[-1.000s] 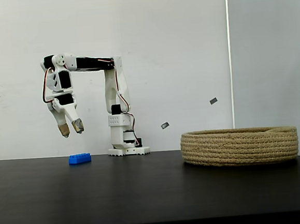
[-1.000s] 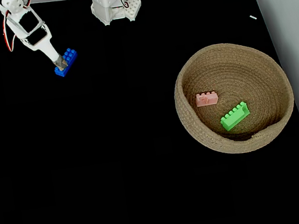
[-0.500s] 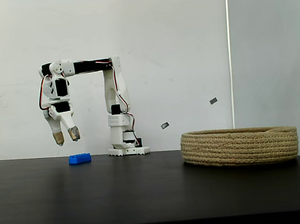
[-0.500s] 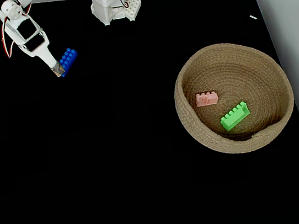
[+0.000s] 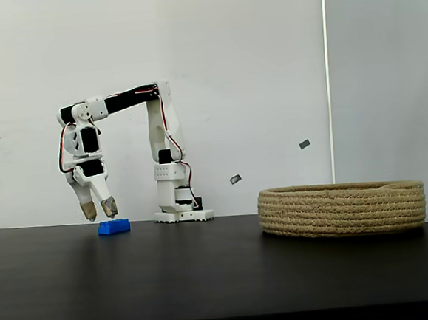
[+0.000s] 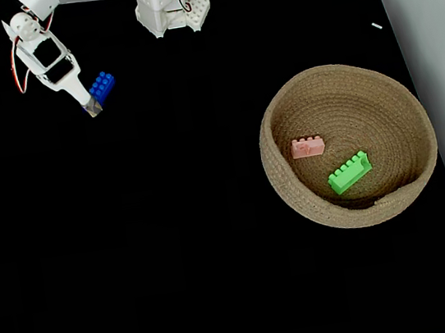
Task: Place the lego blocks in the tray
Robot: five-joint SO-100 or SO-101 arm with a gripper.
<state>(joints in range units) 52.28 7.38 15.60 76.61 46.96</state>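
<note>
A blue lego block (image 5: 114, 227) lies on the black table at the left, also seen from above (image 6: 101, 87). My gripper (image 5: 99, 209) hangs open just above the block's left end, with nothing between its fingers. From above, the gripper (image 6: 91, 108) points down at the block's lower left end. At the right stands the tray (image 5: 342, 209), a round rope basket (image 6: 270, 160). Inside the tray lie a pale pink block (image 6: 308, 147) and a bright green block (image 6: 349, 172).
The arm's white base (image 5: 181, 207) stands at the table's back edge, just right of the blue block, and shows from above (image 6: 171, 10). A white wall rises behind the table. Dark bare tabletop spreads between the block and the basket.
The gripper has come down, from well above the blue block to just over its left end, and stayed open. The blocks and the basket have not moved.
</note>
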